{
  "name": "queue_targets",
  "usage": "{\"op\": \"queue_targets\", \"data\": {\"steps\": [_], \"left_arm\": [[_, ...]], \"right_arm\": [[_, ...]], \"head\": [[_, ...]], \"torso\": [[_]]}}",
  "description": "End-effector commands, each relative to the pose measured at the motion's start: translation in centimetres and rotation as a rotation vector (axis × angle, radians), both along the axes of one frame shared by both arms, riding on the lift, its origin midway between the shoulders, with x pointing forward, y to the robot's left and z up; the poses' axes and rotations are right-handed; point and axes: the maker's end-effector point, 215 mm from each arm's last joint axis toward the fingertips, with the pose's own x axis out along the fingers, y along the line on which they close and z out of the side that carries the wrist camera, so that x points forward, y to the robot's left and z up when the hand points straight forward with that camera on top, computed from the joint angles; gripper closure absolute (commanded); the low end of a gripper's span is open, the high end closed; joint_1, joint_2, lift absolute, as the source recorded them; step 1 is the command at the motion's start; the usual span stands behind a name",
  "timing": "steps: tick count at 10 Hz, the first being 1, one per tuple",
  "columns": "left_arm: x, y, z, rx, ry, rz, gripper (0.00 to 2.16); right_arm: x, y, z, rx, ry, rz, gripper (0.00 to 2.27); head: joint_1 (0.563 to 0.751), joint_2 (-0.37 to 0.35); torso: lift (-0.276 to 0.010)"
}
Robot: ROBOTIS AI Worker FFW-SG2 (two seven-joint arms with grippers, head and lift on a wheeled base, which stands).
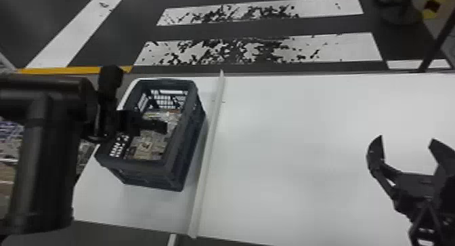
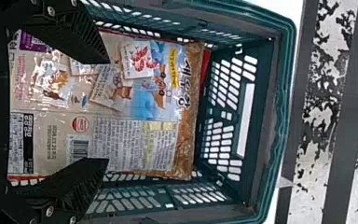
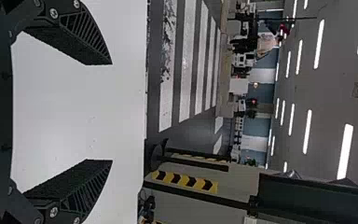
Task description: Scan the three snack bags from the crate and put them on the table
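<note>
Left gripper (image 1: 142, 125) sits over the crate (image 1: 145, 162), pointing down into it; fingers spread wide, gripping nothing. Snack bag (image 2: 142, 105) lies flat inside the crate, directly under the gripper — in the left wrist view its printed face spans the gap between the fingers and runs on past their tips. Seen from the head, the bag shows on both the twelve o'clock and six o'clock sides of the near finger. A barcode (image 2: 78, 148) is face up, close to one finger. Red edging (image 2: 205, 67) shows at the bag's border. Contact between fingers and bag: cannot be determined. Crate stands upright at nine o'clock from the head view's centre, its walls perforated, on the white table (image 1: 304, 143). A pale raised strip (image 1: 210, 140) runs along the crate's three o'clock side. Right gripper (image 1: 408, 140) is positioned between three and four o'clock, well apart from the crate — fingers wide, holding nothing, with table surface visible between them. Striped floor (image 1: 257, 52) lies beyond the table's twelve o'clock edge.
</note>
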Motion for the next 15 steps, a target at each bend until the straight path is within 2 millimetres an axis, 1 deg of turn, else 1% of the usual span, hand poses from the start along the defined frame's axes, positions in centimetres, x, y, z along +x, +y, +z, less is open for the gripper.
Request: {"op": "queue_targets", "data": {"steps": [1,3,4,5,6,7,8,9,10,11,12,14,15], "left_arm": [[-0.2,-0.2,-1.1,-0.005,0.032,0.005,0.12],[0.0,-1.2,-1.9,-0.007,0.059,-0.011,0.13],[-0.1,-1.3,-2.2,-0.013,0.069,-0.013,0.14],[-0.5,-1.2,-2.9,-0.013,0.086,-0.005,0.26],[-0.9,-1.0,-3.5,-0.021,0.105,0.001,0.54],[-1.2,-0.6,-3.7,-0.013,0.113,0.006,0.97],[-1.6,-0.2,-3.9,-0.022,0.122,0.009,1.26],[-2.5,0.0,-4.8,-0.031,0.14,0.019,1.6],[-3.5,0.4,-5.4,-0.052,0.144,0.045,1.8],[-4.0,1.1,-5.7,-0.032,0.143,0.067,1.94],[-4.1,0.8,-5.6,-0.046,0.136,0.061,1.94],[-3.5,0.2,-4.2,-0.059,0.09,0.046,2.07],[-3.1,0.2,-3.6,-0.037,0.069,0.041,2.07]], "right_arm": [[0.0,0.1,0.1,-0.001,-0.003,0.002,0.14],[0.1,-0.3,0.2,-0.007,-0.015,-0.007,0.14],[0.5,0.1,0.2,-0.013,-0.019,0.002,0.14],[0.7,0.2,0.3,-0.014,-0.03,0.004,0.14],[0.8,0.1,0.2,-0.014,-0.031,0.006,0.14],[0.8,0.0,0.2,-0.018,-0.034,0.001,0.14],[0.8,0.2,0.3,-0.015,-0.035,0.004,0.14],[0.8,0.4,0.4,-0.011,-0.042,0.001,0.14],[0.8,0.4,0.5,-0.01,-0.048,-0.004,0.14],[0.7,0.5,0.4,-0.006,-0.048,-0.005,0.14],[0.5,0.6,0.4,-0.002,-0.047,-0.006,0.14],[0.2,0.8,0.8,0.005,-0.058,-0.008,0.14],[0.1,0.7,1.0,0.005,-0.063,-0.017,0.14]], "head": [[0.695,0.199],[0.695,0.196],[0.695,0.192],[0.695,0.183],[0.695,0.183],[0.695,0.185],[0.695,0.188],[0.695,0.19],[0.695,0.199],[0.695,0.209],[0.695,0.225],[0.695,0.225],[0.695,0.223]], "torso": [[-0.094],[-0.094],[-0.094],[-0.094],[-0.094],[-0.094],[-0.094],[-0.094],[-0.094],[-0.094],[-0.094],[-0.094],[-0.094]]}}
